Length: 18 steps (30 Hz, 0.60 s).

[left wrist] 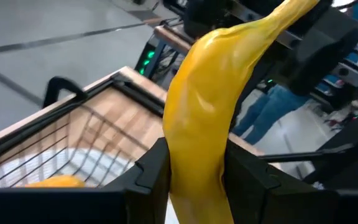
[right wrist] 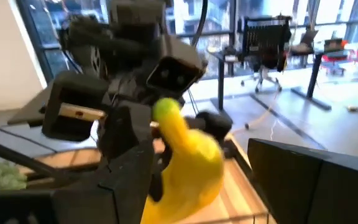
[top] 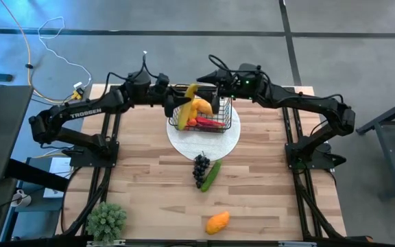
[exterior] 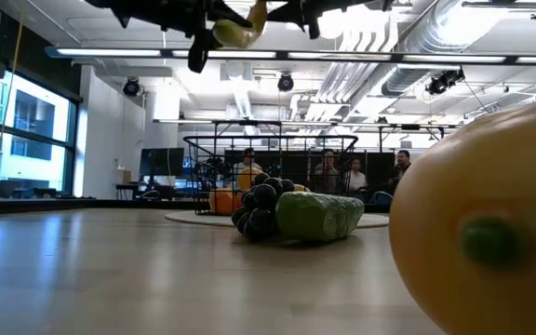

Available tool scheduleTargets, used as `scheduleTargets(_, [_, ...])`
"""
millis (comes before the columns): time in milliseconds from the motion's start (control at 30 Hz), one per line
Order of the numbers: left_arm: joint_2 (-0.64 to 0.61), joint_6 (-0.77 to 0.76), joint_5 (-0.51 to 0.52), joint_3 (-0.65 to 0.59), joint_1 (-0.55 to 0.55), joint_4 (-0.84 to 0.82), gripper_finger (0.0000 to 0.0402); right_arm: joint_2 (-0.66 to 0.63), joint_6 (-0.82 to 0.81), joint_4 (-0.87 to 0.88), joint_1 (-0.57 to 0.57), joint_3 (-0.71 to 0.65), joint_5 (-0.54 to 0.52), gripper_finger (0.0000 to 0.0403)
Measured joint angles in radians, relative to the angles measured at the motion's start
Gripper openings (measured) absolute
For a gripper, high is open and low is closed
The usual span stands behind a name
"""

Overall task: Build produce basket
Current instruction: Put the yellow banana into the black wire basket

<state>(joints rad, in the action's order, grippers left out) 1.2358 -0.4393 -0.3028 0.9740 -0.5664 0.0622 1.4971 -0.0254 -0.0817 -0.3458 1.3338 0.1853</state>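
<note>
The black wire basket [top: 214, 118] stands on a round white plate [top: 204, 145] at the table's far middle, with an orange fruit [top: 202, 106], a red chilli [top: 210, 124] and other produce inside. My left gripper [top: 177, 104] is shut on a yellow banana [top: 188, 101] above the basket's left side. My right gripper [top: 210, 88] is open just beyond the basket's far rim, facing the banana [right wrist: 188, 162]. Its finger [right wrist: 309, 180] stands apart from the fruit. Dark grapes [top: 201, 168] and a green cucumber [top: 211, 175] lie side by side on the table near the plate. An orange mango [top: 217, 223] lies near the front edge. My left gripper pinches the banana's middle part [left wrist: 194, 155] between its two fingers [left wrist: 151, 171], which lie across the fruit. The banana is lifted clear above the basket. It stands steeply, its stem end [left wrist: 291, 12] up and away from the fingers.
A green bushy potted plant [top: 106, 221] stands at the front left corner. The mango fills the low view's right side [exterior: 491, 223]. People sit in the room beyond the table [exterior: 328, 172]. Bare wood lies left and right of the plate.
</note>
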Motion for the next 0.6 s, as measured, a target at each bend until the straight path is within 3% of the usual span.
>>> scheduleTargets(367, [0.000,-0.021,0.003,0.000,0.033,0.077,0.0108,0.031,-0.076,-0.076,0.000,0.000,0.053,0.0234])
scheduleTargets(600, [0.000,-0.022,0.006,0.000,0.032,0.076,0.0108,0.031,-0.112,-0.073,0.000,0.000,0.053,0.0131])
